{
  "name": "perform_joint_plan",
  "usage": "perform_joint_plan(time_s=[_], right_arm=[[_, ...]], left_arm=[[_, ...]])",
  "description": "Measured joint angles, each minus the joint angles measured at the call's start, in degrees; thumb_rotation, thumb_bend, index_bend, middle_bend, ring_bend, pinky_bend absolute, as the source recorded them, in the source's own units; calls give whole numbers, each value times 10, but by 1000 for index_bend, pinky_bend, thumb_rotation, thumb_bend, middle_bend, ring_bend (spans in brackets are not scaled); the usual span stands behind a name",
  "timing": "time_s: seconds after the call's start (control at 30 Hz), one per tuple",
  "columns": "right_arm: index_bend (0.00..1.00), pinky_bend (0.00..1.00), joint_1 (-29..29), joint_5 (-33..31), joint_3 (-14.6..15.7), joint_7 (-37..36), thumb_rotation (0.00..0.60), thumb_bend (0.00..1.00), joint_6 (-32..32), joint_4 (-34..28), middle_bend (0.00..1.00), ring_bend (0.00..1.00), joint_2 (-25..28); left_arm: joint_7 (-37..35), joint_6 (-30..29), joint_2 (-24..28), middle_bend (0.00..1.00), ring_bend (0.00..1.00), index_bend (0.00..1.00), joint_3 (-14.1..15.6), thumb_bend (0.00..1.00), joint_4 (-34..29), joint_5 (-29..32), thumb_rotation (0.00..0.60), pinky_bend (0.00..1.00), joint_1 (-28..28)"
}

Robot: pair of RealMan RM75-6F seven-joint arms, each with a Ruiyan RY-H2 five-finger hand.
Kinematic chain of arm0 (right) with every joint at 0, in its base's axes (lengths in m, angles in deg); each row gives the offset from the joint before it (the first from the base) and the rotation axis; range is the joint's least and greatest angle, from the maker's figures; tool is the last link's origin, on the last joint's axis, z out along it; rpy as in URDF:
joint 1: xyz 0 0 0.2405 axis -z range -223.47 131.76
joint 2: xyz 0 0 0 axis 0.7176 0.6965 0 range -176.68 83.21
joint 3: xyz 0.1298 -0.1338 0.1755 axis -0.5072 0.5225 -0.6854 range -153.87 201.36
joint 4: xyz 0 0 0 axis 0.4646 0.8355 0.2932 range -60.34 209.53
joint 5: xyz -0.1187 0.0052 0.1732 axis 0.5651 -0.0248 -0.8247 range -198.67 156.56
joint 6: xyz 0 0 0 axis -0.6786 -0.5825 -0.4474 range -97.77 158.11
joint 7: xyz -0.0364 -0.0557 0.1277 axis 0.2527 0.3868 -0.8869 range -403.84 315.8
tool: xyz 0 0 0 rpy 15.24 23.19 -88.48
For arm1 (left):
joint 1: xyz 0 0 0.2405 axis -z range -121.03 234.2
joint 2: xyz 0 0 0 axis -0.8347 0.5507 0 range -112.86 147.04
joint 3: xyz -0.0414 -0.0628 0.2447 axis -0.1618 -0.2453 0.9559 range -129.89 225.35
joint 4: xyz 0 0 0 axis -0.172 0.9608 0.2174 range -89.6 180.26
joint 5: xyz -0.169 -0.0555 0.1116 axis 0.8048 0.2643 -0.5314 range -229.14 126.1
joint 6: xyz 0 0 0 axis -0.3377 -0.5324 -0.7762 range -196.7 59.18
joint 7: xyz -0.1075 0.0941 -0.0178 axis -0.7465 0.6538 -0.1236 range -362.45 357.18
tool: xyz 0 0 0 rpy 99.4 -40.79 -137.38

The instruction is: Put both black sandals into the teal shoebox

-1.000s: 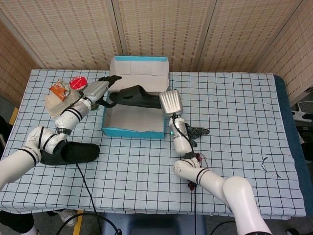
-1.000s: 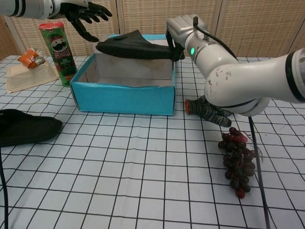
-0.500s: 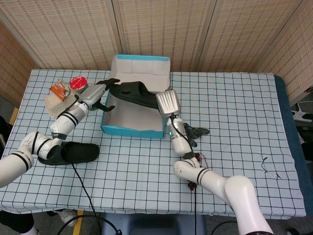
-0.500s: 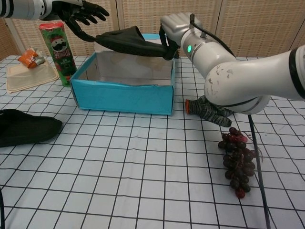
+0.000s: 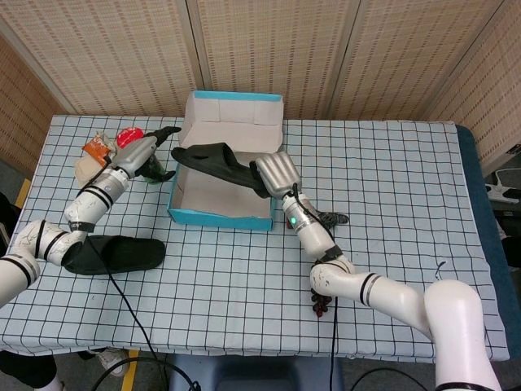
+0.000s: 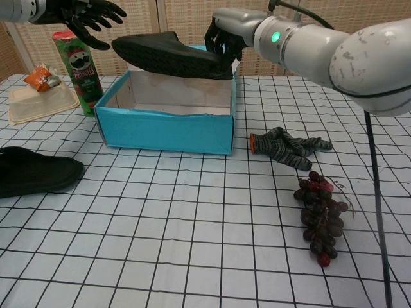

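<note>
- Since a second ago the right hand has carried the black sandal up and to the left, so it now hangs higher over the teal shoebox, and the left hand has drawn back from the sandal's toe towards the far left.
- The step in hand is loading the first sandal: it hangs above the box's open mouth, sole down, toe to the left, and it does not look to be touching the rim.
- The right hand's fingers are clamped on the heel end of the sandal; the grip sits at one end only, so the long toe end hangs unsupported.
- The left hand's fingers are spread apart and hold nothing; the hand hovers near the top of the green crisp can, apart from the sandal.
- Next, I judge, the sandal needs lowering into the box and lining up with its long side so that both ends clear the walls, and only then should the hold be loosened.
- The second black sandal lies on the counter at the near left, well apart from the box, not yet picked up; the left hand is the nearer one for it.
</note>
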Motion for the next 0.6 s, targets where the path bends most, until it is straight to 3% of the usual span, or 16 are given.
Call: perform_joint_plan(time_s=[0.3, 0.6], right_arm=[[988, 512, 6, 9, 26, -65, 600, 475, 75, -20, 701, 554, 41], [988, 512, -50, -26, 36, -79, 600, 474, 130, 74, 701, 554, 20]], left_arm=[[9, 13, -9, 0, 0, 0, 3, 357, 8, 4, 600, 0, 6], [4, 13, -14, 0, 0, 0, 5, 352, 22, 5, 600, 0, 2]])
